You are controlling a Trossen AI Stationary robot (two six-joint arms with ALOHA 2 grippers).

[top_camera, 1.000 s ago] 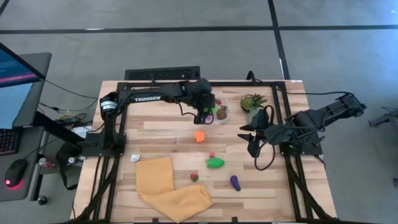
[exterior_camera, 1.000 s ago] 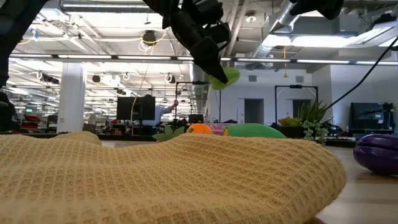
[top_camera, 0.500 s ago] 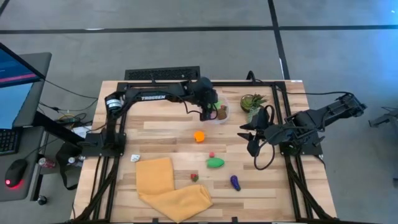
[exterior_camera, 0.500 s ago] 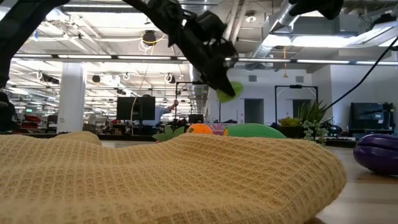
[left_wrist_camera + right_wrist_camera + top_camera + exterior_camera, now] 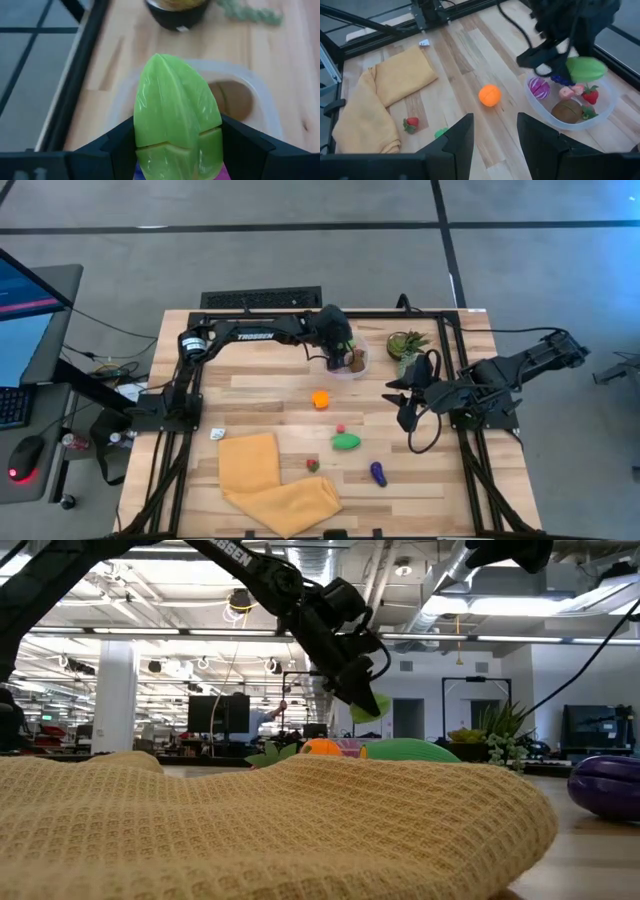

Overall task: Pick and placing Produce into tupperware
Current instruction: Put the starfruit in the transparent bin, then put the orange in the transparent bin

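Left hand [image 5: 177, 145] pinches pale-green ridged toy fruit [image 5: 176, 112] over small round clear plastic tub [image 5: 570, 107] at far tabletop [image 5: 260, 395], already w/ several pieces. Orange [image 5: 320, 399], green [image 5: 346, 442], purple [image 5: 378, 473], red bits remain. Right hand [image 5: 492, 135] waits at right, fingers apart, empty.

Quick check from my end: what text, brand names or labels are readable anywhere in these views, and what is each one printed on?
"TROSSEN": white letters along the left arm in the high view.
White letters on that arm in the low view: only partly visible, not readable.
Small white tag on the table by the yellow cloth: too small to read.
Monitor screen at the high view's left edge: nothing legible.
No other readable text.
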